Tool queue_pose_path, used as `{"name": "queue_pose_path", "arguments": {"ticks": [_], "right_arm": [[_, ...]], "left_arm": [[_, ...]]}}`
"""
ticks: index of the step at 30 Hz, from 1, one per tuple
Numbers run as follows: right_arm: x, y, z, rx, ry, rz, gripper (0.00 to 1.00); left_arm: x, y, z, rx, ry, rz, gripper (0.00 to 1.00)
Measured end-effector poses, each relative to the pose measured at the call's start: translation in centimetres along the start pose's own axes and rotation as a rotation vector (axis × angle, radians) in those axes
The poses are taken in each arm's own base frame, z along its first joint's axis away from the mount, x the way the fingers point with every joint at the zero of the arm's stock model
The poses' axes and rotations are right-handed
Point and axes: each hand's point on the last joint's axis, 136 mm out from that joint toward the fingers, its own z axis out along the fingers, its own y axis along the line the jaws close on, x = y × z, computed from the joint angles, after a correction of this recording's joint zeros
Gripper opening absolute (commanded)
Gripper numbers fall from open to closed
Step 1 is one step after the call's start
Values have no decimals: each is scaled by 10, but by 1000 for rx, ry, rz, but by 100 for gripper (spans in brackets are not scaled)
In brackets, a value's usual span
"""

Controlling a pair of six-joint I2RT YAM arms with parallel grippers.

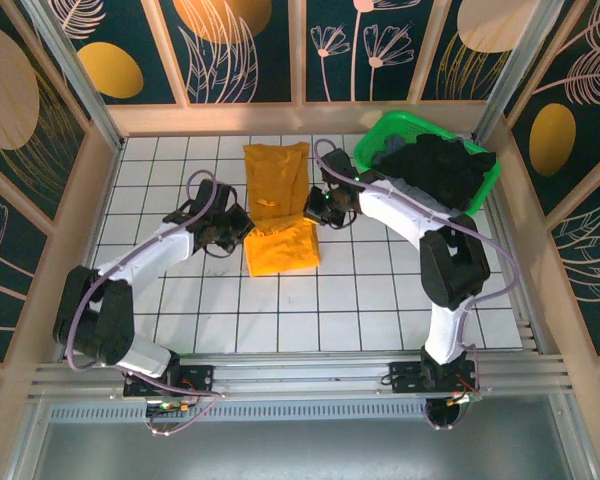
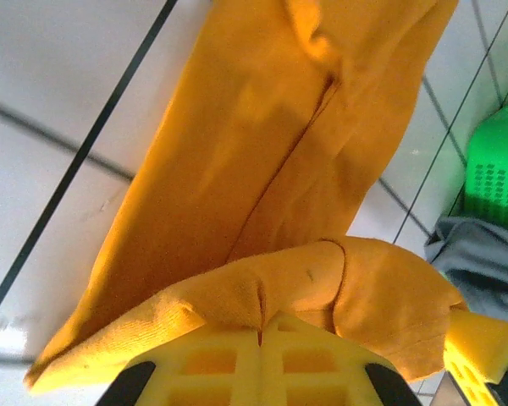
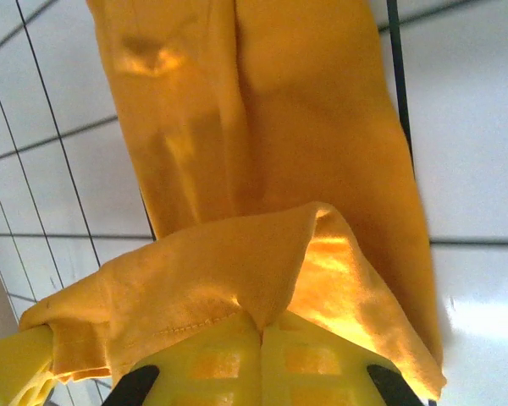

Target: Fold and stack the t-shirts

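Observation:
A mustard-orange t-shirt (image 1: 277,205) lies as a long strip on the white gridded table, its near end lifted and doubled over. My left gripper (image 1: 242,226) is shut on that end's left corner. In the left wrist view the yellow jaws (image 2: 261,331) pinch a fold of the orange cloth (image 2: 262,152). My right gripper (image 1: 313,208) is shut on the right corner. The right wrist view has its jaws (image 3: 261,331) closed on the cloth (image 3: 262,127). Black and grey t-shirts (image 1: 440,165) are heaped in the basket.
A bright green plastic basket (image 1: 400,127) stands at the back right, and its corner (image 2: 499,169) with grey cloth (image 2: 478,262) is in the left wrist view. Wooden walls ring the table (image 1: 380,300).

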Motion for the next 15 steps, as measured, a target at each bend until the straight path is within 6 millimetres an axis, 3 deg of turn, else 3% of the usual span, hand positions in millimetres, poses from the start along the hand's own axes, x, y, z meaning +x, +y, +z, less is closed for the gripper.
{"name": "queue_pose_path", "arguments": {"ticks": [6,9,10,11,13,15], "right_arm": [[-33,-3,19,3,-12,15,0],[-55,-7,33,6,-25,31,0],[-61,-10,38,9,-28,39,7],[-66,-12,43,12,-28,47,21],[-74,-15,49,13,-27,44,41],[-81,-13,52,-8,-26,18,46]], "left_arm": [[-33,-12,34,9,0,11,0],[-50,-17,55,12,5,22,7],[-56,-20,64,14,8,29,10],[-61,-22,71,17,11,39,14],[-70,-26,82,13,13,58,31],[-78,-28,87,-1,3,69,48]]}}
